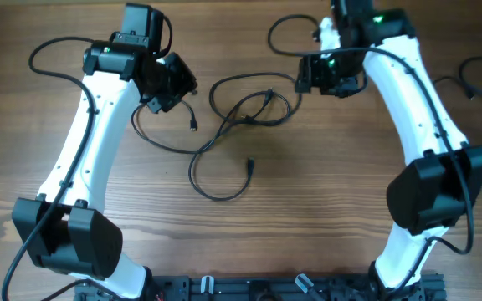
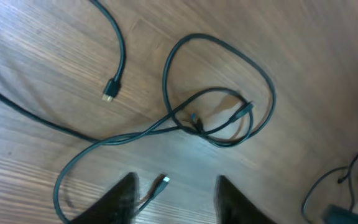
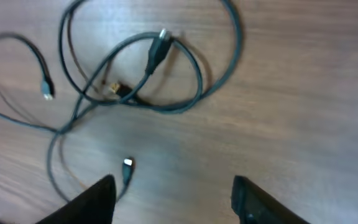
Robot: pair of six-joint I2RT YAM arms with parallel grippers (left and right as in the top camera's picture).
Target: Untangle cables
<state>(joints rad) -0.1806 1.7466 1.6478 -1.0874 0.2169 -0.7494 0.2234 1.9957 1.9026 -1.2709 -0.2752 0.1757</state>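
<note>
We see the cables [image 1: 224,125] lying loose on the wooden bench [image 1: 308,201], in the middle between the two arms; they are thin and black, and they cross one another in a small knot of loops toward the far side, with one long loop trailing toward the near edge. A left plug [image 1: 193,125] lies free beside the knot, and a near plug [image 1: 250,165] sits at the end of the trailing loop; both rest flat on the wood, apart from the knot. From the right wrist camera we make out two more ends inside the loops: a thick black plug [image 3: 156,51] lying across a strand, and a gold-tipped plug [image 3: 113,89] just beside a crossing.

The left claw [image 1: 172,86] hangs over the bench just left of the cables; from its wrist camera we see its fingers [image 2: 124,200] spread apart and gripping nothing, with bare wood and one plug end showing in the gap below. The right claw [image 1: 329,77] hangs at the far right of the knot; its fingers [image 3: 97,200] also stand wide apart and hold nothing. As far as we can tell, neither claw touches a cable.
</note>
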